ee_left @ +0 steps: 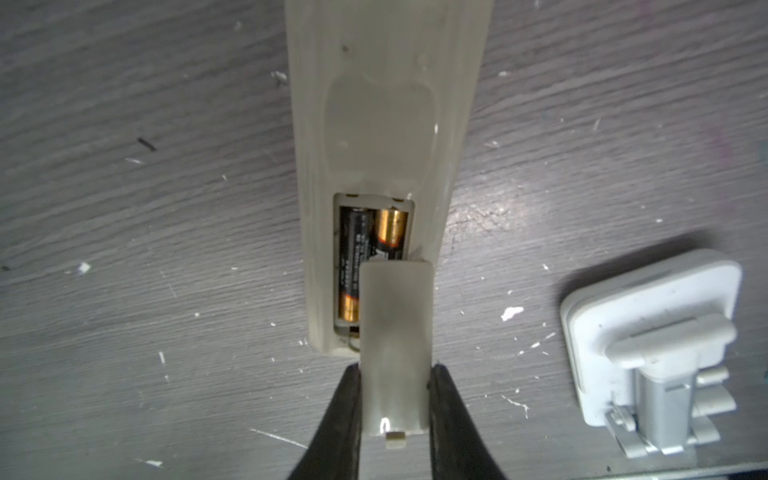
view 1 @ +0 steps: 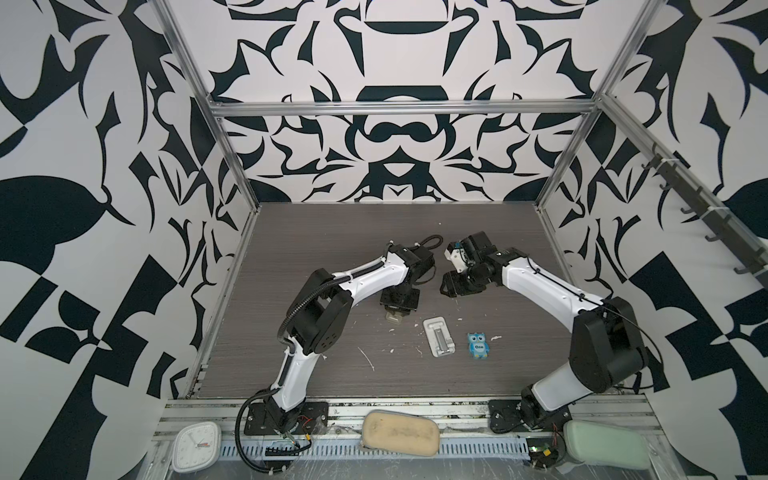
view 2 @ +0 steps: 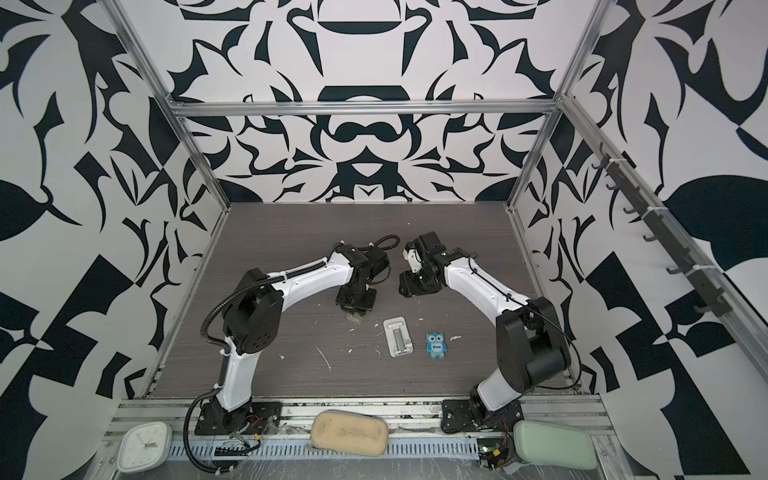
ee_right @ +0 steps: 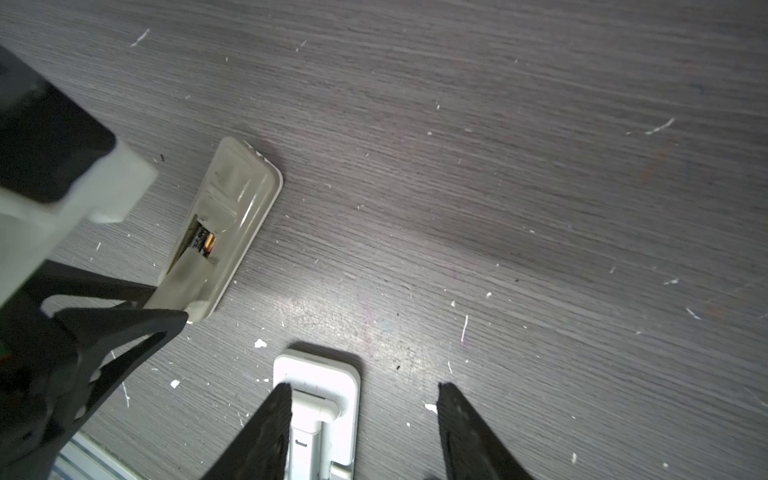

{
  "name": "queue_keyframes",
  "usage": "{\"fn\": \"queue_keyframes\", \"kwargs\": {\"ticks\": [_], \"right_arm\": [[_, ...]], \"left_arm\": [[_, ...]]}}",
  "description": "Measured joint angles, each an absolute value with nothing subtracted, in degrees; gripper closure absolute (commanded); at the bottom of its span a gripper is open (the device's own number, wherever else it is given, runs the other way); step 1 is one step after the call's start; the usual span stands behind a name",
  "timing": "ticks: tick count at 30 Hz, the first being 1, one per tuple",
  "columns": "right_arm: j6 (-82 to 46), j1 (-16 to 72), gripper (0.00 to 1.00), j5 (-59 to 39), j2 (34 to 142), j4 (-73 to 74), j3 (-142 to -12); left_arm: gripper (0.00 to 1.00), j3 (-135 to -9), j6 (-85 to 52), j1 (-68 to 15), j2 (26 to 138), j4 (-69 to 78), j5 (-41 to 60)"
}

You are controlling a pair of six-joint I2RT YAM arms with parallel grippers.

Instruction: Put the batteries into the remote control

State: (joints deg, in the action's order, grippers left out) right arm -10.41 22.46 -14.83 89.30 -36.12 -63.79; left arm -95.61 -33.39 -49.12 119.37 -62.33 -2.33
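Left fingers [ee_left: 332, 415] pinch the cover [ee_left: 395, 316], right fingers [ee_right: 469, 436] spread empty: keep it square to the remote control [ee_left: 386, 104], slide over batteries [ee_left: 353, 257]

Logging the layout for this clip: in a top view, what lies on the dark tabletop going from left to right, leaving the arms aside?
Remote control, only partly in sight → white stand → blue owl figure.

Even light glares off the table [ee_right: 365, 328]; wrist views look soft.
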Motion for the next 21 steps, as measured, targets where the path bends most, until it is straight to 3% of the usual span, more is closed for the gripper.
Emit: {"fn": "queue_keyframes", "kwargs": {"ticks": [21], "right_arm": [[-10.46,22.46,0.41,-14.81,89.30,-36.14,-63.79]], "left_arm": [[0.81,-97.62,-31.03,-46.74,119.44,-63.20,-3.62]]}}
